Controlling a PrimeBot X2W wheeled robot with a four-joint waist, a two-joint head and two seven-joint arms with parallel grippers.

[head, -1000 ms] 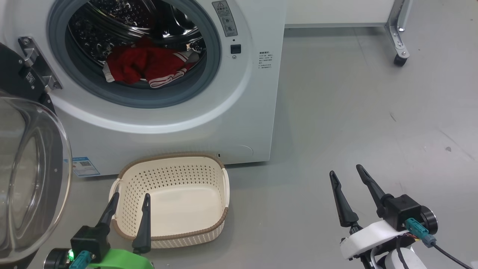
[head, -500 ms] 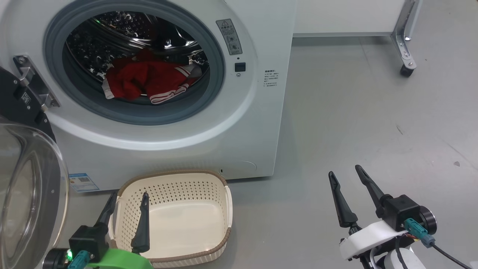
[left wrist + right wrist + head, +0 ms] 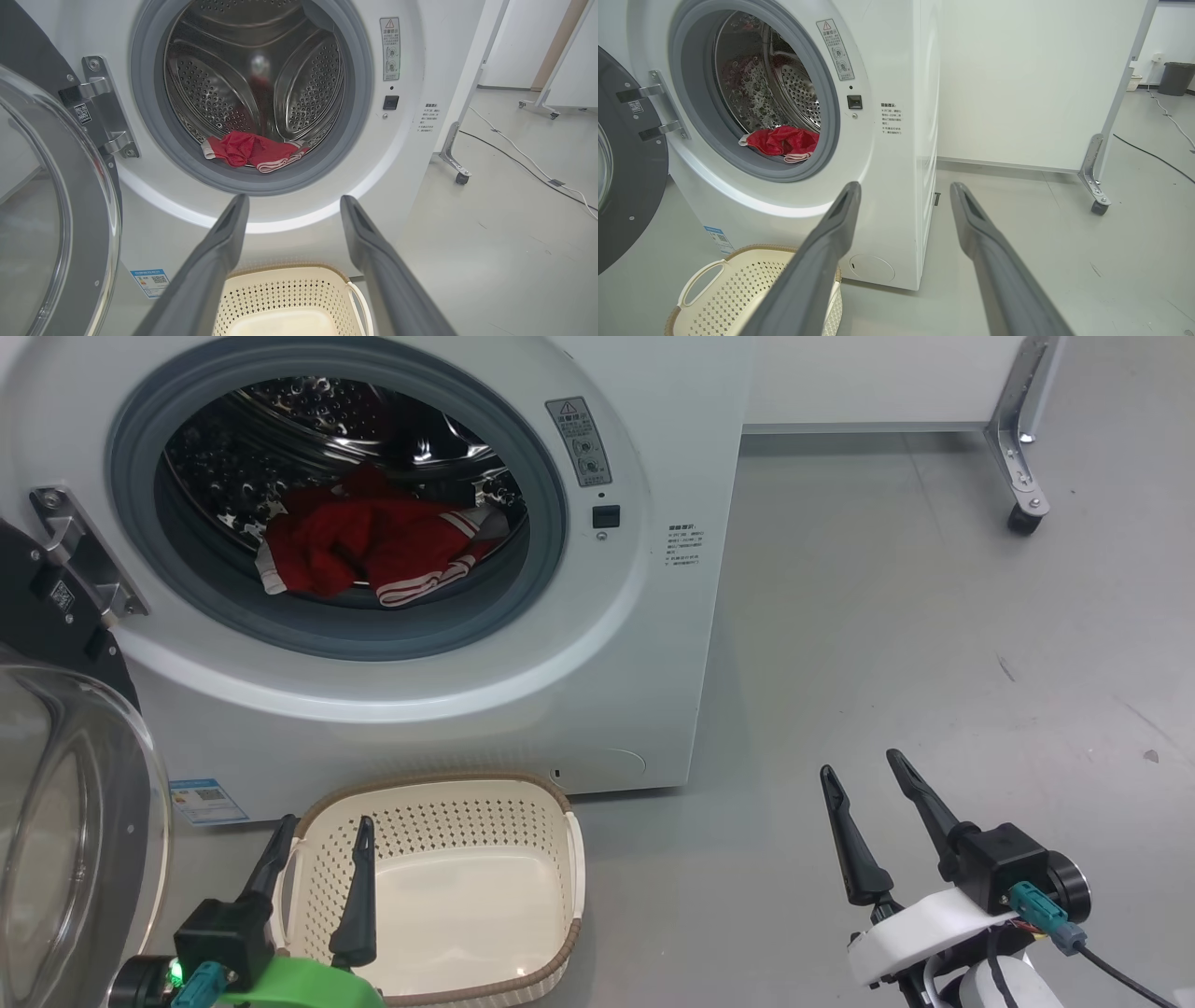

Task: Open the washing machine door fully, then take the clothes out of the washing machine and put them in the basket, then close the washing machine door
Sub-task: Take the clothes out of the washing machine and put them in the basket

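Clothes (image 3: 373, 546), bright red with white striped trim, lie heaped at the front lip of the drum (image 3: 280, 439) inside the washing machine (image 3: 420, 728). The washing machine door (image 3: 65, 821) hangs swung wide at the machine's left edge. The basket (image 3: 439, 782) stands empty on the floor (image 3: 840, 616), against the machine's foot. Over the last second the whole robot has edged forward toward the machine; nothing in the scene has moved. The left gripper (image 3: 327, 826) hovers over the basket's near left corner and the right gripper (image 3: 860, 763) over bare floor, both spread and empty. The door step looks done; the reach for the clothes has not begun.
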